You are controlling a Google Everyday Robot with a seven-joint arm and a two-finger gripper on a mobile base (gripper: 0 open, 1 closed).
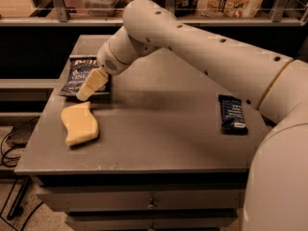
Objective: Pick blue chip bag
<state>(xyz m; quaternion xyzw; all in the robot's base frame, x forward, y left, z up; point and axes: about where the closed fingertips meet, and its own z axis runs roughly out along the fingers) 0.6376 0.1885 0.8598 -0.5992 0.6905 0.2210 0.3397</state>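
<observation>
the one gripper [89, 86] sits low over the back left part of the table [159, 129], slanting down and to the left from a round white wrist. whether it is open or closed cannot be told from this angle, and it holds nothing that can be seen. its tan tip lies across the near right corner of the blue chip bag [73, 76]; whether it touches the bag cannot be told.

there is one blue chip bag. it lies flat at the left rear of the tabletop, dark navy, with white lettering partly covered by the gripper.

just in front of the bag and the gripper tip lies one pale yellow sponge-like piece [81, 124], flat, near the left edge and apart from the bag.

the single arm [202, 42], thick, white and dotted with small holes, runs from the wrist across the back of the table to the right, where it swells into a large joint at the near right.

well apart from the bag, by the right edge, lies one narrow dark blue snack-bar wrapper [232, 113], lengthwise front to back. that makes three things on the table, one of each.

under the tabletop two drawer fronts [151, 202] show. behind the table runs a shelf [96, 19] with packages on it.
</observation>
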